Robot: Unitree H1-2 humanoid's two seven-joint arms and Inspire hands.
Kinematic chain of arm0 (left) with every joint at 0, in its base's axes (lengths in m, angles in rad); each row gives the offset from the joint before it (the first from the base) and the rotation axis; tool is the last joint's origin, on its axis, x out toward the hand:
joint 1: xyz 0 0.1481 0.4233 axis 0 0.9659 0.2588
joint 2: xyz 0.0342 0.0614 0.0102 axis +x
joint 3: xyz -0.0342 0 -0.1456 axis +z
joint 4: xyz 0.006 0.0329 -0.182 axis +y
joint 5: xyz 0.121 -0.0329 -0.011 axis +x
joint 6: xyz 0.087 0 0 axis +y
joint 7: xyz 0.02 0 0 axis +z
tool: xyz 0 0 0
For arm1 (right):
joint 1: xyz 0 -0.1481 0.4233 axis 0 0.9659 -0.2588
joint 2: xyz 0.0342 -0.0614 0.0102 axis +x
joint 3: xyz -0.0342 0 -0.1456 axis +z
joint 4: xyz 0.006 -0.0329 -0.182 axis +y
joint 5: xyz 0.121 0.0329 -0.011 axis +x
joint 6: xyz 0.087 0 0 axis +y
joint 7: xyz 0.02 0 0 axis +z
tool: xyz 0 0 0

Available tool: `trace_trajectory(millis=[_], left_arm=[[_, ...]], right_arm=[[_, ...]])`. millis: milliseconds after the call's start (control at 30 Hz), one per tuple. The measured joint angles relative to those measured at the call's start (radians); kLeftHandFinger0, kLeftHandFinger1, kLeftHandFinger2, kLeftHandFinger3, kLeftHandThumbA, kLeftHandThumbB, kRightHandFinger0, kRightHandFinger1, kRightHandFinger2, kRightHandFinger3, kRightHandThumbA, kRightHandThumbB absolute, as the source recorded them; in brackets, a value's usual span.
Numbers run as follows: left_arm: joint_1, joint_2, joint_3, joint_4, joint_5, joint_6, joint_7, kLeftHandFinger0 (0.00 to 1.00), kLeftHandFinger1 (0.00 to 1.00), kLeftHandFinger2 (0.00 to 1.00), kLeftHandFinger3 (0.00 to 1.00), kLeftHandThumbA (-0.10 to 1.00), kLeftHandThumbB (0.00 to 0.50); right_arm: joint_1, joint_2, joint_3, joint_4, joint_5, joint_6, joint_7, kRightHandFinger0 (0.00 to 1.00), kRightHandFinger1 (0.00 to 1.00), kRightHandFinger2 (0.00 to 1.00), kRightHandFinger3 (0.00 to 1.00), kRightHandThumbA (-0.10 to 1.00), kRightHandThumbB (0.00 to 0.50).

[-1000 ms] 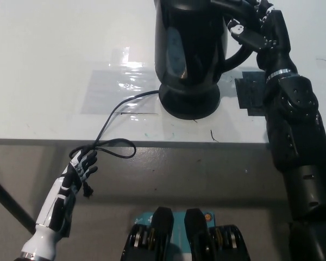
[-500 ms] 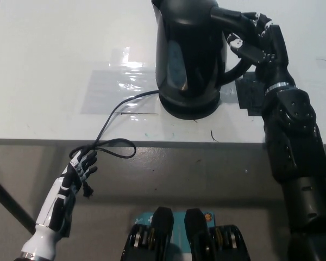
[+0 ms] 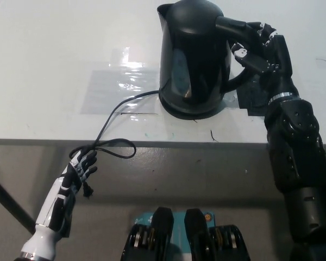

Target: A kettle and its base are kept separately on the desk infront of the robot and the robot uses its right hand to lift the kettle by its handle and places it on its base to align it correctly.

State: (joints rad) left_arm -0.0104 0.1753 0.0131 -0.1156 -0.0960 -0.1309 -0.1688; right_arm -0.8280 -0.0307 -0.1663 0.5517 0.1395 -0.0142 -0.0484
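While the white left hand (image 3: pixel 82 165) is hanging low in front of the desk's near edge, it is resting idle with its fingers loosely curled and apart, holding nothing; a loop of the black power cord (image 3: pixel 115 122) is drooping over the edge just beside it, and whether the cord is touching the fingers is hard to tell. Past the edge, the cord is running up across the white desk (image 3: pixel 49 70), over a glossy rectangular patch (image 3: pixel 111 89), toward the base (image 3: pixel 191 107). The base is showing only as a dark rim under the kettle, since the kettle is covering most of it. The black kettle (image 3: pixel 194 57) is sitting on the base, and it looks slightly tilted rather than fully upright; whether it is seated flat is not clear from this steep angle. Its lid is closed, so nothing of its inside is showing. At the right, the black right hand (image 3: pixel 259 48) is gripping the kettle's handle (image 3: pixel 236 32), its fingers wrapped around the upper part of it. Black against black, the exact line between fingers and handle is hard to make out. A dark square mat (image 3: pixel 252 98) is lying on the desk just beside the base, partly hidden by the right forearm.
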Motion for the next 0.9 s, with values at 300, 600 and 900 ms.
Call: trace_trajectory(millis=[300, 600, 900], left_arm=[[0.001, 0.0, 0.0, 0.0, 0.0, 0.0, 0.0, 1.0, 1.0, 1.0, 1.0, 1.0, 0.083], [0.001, 0.0, 0.0, 0.0, 0.0, 0.0, 0.0, 1.0, 1.0, 1.0, 1.0, 1.0, 0.089], [0.003, 0.002, 0.0, 0.001, 0.0, -0.002, 0.0, 1.0, 1.0, 1.0, 1.0, 1.0, 0.091]], right_arm=[[0.0, 0.003, 0.001, 0.008, 0.0, -0.009, -0.001, 0.0, 0.19, 0.52, 0.29, -0.1, 0.162], [-0.002, 0.018, 0.005, 0.053, -0.005, -0.038, -0.012, 0.0, 0.17, 0.49, 0.24, -0.1, 0.158], [-0.065, 0.015, 0.011, 0.15, -0.02, -0.06, -0.023, 0.0, 0.18, 0.54, 0.43, -0.1, 0.147]])
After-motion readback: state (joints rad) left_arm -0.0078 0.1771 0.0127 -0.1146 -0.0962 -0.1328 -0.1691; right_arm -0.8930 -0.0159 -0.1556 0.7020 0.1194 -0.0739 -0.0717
